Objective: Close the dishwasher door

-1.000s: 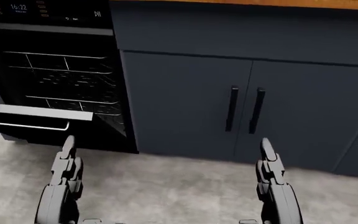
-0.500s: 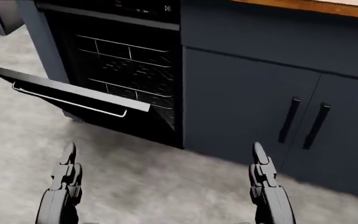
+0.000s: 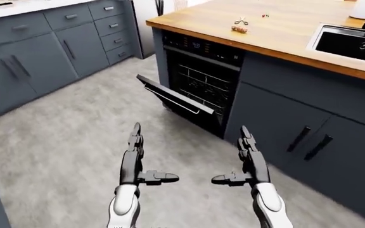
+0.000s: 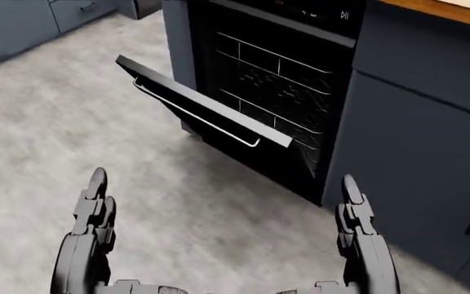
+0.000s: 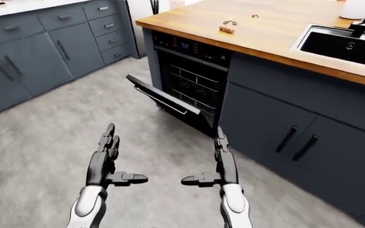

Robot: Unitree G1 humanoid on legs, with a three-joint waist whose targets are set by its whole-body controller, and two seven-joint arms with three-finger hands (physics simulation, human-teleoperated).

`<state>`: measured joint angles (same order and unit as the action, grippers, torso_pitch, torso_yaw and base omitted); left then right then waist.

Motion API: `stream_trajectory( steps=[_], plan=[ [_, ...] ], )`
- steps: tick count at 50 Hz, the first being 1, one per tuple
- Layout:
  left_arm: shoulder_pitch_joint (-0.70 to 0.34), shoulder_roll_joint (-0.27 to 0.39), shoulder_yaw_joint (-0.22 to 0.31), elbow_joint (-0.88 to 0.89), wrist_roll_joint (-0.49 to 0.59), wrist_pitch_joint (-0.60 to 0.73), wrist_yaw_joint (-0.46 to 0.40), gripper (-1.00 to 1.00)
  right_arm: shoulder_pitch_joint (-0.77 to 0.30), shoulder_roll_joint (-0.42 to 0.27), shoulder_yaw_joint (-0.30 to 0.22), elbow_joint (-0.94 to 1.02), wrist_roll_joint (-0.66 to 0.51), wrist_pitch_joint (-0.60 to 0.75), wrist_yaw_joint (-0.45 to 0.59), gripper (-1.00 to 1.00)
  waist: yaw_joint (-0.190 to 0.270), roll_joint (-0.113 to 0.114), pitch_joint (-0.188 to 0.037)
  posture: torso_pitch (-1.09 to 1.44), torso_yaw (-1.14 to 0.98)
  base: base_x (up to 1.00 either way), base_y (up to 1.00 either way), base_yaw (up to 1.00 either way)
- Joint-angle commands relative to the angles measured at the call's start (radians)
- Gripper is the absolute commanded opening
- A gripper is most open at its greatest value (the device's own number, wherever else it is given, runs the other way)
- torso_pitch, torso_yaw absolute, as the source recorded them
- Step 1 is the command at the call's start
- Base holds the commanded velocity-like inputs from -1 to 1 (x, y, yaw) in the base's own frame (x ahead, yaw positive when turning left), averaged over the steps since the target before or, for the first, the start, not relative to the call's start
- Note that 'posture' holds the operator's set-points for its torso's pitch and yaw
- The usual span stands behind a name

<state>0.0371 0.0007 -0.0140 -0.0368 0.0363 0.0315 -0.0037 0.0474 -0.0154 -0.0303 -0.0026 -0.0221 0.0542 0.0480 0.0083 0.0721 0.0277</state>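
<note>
Whole view swung since a moment ago, so camera moved, not the kitchen: dishwasher [image 3: 201, 71] now sits centered under the wooden surface [image 3: 278, 28]. Good lineup for closing. Dishwasher door [image 4: 202, 101] hanging half open off the dishwasher, long edge running sideways, handle [image 4: 194, 113] facing floorward. Left robot hand [image 3: 134, 159] and right robot hand [image 3: 249, 159] spread wide, empty, well short of the dishwasher.

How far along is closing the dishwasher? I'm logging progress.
Done: the robot faces the dishwasher door. In hand: nothing yet; left hand and right hand hang open, apart from it. Left: reach the door, which hangs partly open with the racks showing, and push it up shut.
</note>
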Motion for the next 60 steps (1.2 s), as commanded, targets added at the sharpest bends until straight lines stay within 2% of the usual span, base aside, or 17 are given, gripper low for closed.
stream_trajectory(
  steps=[1, 10, 14, 15, 19, 24, 27, 29, 30, 40, 43, 44, 48, 53, 58, 59, 60],
  plan=[
    [-0.011, 0.001, 0.008, -0.04, -0.003, -0.012, 0.005, 1.0, -0.013, -0.002, 0.005, -0.029, 0.001, -0.023, 0.004, 1.0, 0.009, 0.003, -0.018, 0.0, 0.0, 0.0, 0.0, 0.66],
    [0.004, 0.001, 0.008, -0.058, -0.006, -0.013, 0.0, 1.0, 0.017, 0.001, 0.01, -0.069, -0.004, -0.019, 0.003, 1.0, 0.017, -0.079, 0.004, 0.0, 0.0, 0.0, 0.0, 0.66],
    [0.008, 0.002, 0.012, -0.051, -0.011, -0.025, -0.005, 1.0, 0.03, 0.004, 0.013, -0.075, -0.008, -0.026, -0.001, 1.0, 0.006, -0.173, -0.012, 0.0, 0.0, 0.0, 0.0, 0.66],
    [0.009, 0.002, 0.012, -0.045, -0.01, -0.031, -0.005, 1.0, 0.029, 0.004, 0.013, -0.073, -0.009, -0.028, -0.002, 1.0, -0.001, -0.142, -0.011, 0.0, 0.0, 0.0, 0.0, 0.65],
    [0.007, 0.004, 0.018, -0.036, -0.015, -0.036, -0.008, 1.0, 0.032, 0.008, 0.022, -0.064, -0.013, -0.037, -0.006, 1.0, 0.003, -0.133, -0.01, 0.0, 0.0, 0.0, 0.0, 0.66],
    [0.017, 0.001, 0.01, -0.049, -0.007, -0.034, -0.005, 1.0, 0.043, 0.005, 0.017, -0.066, -0.006, -0.047, -0.003, 1.0, -0.004, -0.077, 0.005, 0.0, 0.0, 0.0, 0.0, 0.66],
    [0.021, -0.002, 0.0, -0.048, 0.0, -0.038, -0.002, 1.0, 0.046, 0.004, 0.013, -0.06, -0.003, -0.056, 0.0, 1.0, -0.006, -0.025, 0.003, 0.0, 0.0, 0.0, 0.0, 0.66],
    [0.02, -0.001, 0.003, -0.044, -0.002, -0.041, -0.003, 1.0, 0.045, 0.004, 0.013, -0.052, -0.004, -0.062, -0.001, 1.0, 0.003, 0.044, -0.021, 0.0, 0.0, 0.0, 0.0, 0.66],
    [0.021, 0.0, 0.003, -0.045, -0.002, -0.041, -0.003, 1.0, 0.043, 0.005, 0.014, -0.048, -0.005, -0.063, -0.001, 1.0, 0.014, -0.002, -0.003, 0.0, 0.0, 0.0, 0.0, 0.66],
    [0.019, -0.003, -0.005, -0.028, 0.006, -0.053, 0.001, 1.0, 0.045, 0.002, 0.008, -0.041, 0.0, -0.069, 0.004, 1.0, 0.015, -0.094, 0.006, 0.0, 0.0, 0.0, 0.0, 0.65],
    [0.019, -0.002, -0.003, -0.03, 0.004, -0.052, 0.0, 1.0, 0.045, 0.003, 0.01, -0.041, -0.001, -0.069, 0.004, 1.0, 0.006, -0.174, -0.011, 0.0, 0.0, 0.0, 0.0, 0.61],
    [0.019, -0.002, -0.002, -0.028, 0.004, -0.052, 0.0, 1.0, 0.045, 0.003, 0.01, -0.039, -0.001, -0.07, 0.004, 1.0, -0.001, -0.141, -0.011, 0.0, 0.0, 0.0, 0.0, 0.6],
    [0.014, 0.0, 0.001, -0.014, 0.003, -0.059, -0.001, 1.0, 0.046, 0.004, 0.011, -0.041, -0.002, -0.067, 0.005, 1.0, 0.001, -0.134, -0.008, 0.0, 0.0, 0.0, 0.0, 0.61],
    [0.018, -0.001, -0.001, -0.025, 0.005, -0.054, -0.002, 1.0, 0.048, 0.003, 0.01, -0.036, -0.001, -0.074, 0.004, 1.0, -0.004, -0.079, 0.004, 0.0, 0.0, 0.0, 0.0, 0.6],
    [0.024, -0.001, -0.003, -0.04, 0.006, -0.047, -0.002, 1.0, 0.05, 0.004, 0.011, -0.036, -0.003, -0.075, 0.003, 1.0, -0.001, 0.037, -0.019, 0.0, 0.0, 0.0, 0.0, 0.6],
    [0.025, -0.002, -0.003, -0.041, 0.006, -0.046, -0.002, 1.0, 0.05, 0.004, 0.011, -0.036, -0.003, -0.075, 0.003, 1.0, 0.01, -0.003, -0.006, 0.0, 0.0, 0.0, 0.0, 0.6],
    [0.027, -0.002, -0.004, -0.044, 0.006, -0.045, -0.002, 1.0, 0.05, 0.005, 0.012, -0.033, -0.004, -0.077, 0.002, 1.0, 0.009, 0.002, -0.01, 0.0, 0.0, 0.0, 0.0, 0.59]
  ],
)
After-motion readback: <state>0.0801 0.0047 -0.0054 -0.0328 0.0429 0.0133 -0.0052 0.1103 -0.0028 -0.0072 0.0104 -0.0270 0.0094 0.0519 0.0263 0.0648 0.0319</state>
